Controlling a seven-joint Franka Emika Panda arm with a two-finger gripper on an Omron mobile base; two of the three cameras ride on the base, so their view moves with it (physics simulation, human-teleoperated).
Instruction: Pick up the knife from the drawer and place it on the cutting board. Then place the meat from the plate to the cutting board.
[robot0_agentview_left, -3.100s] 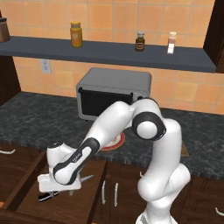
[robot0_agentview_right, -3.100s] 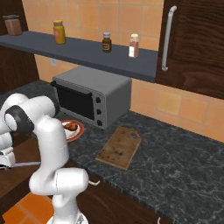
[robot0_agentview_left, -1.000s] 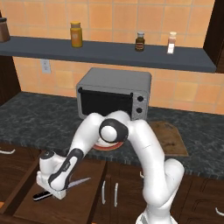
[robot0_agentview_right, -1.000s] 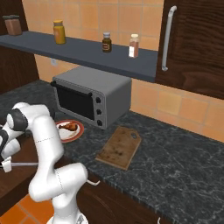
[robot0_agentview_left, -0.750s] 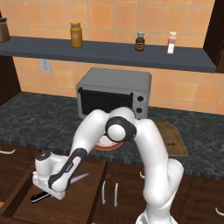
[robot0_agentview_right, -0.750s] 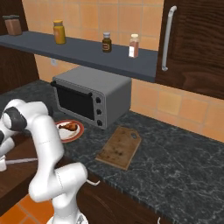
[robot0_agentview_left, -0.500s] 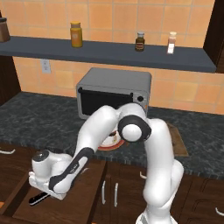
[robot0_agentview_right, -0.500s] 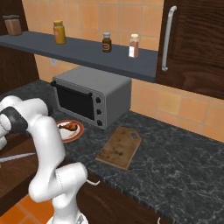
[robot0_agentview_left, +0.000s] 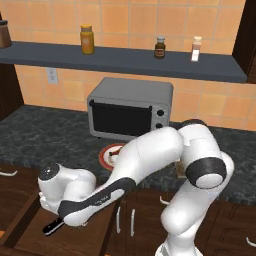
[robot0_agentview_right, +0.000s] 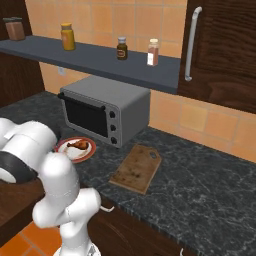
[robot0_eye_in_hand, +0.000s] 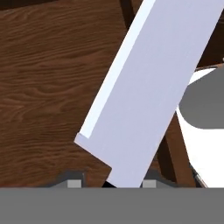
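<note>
step: I have the knife gripped and am lifting it out of the open drawer (robot0_agentview_left: 75, 240); judging by how things lie, the first half of the task is barely begun.
hand: the hand (robot0_eye_in_hand: 112, 184) is down over the knife where blade meets handle. Its tips stand either side of the blade's heel and are pressing on it.
knife: it is held in the gripper, raised off the drawer's wooden floor. In the left base view the black handle end pokes out from under the arm's wrist; in the hand view the silver blade runs away from the tips on a slant.
cutting board: the cutting board (robot0_agentview_right: 136, 168) sits on the dark surface (robot0_agentview_right: 210, 185) just in front of the toaster oven (robot0_agentview_right: 107, 112), nothing on it.
meat: the meat (robot0_agentview_right: 78, 145) rests on the plate (robot0_agentview_right: 75, 149), beside the board.
doing it well: I judge the grip wants to sit near the handle, where the weight is, so the blade does not droop. I would keep a firm squeeze while lifting, and raise straight up to clear the drawer front.
risk: a flat blade may slip or pivot between the tips, and swinging early could knock the drawer wall.
</note>
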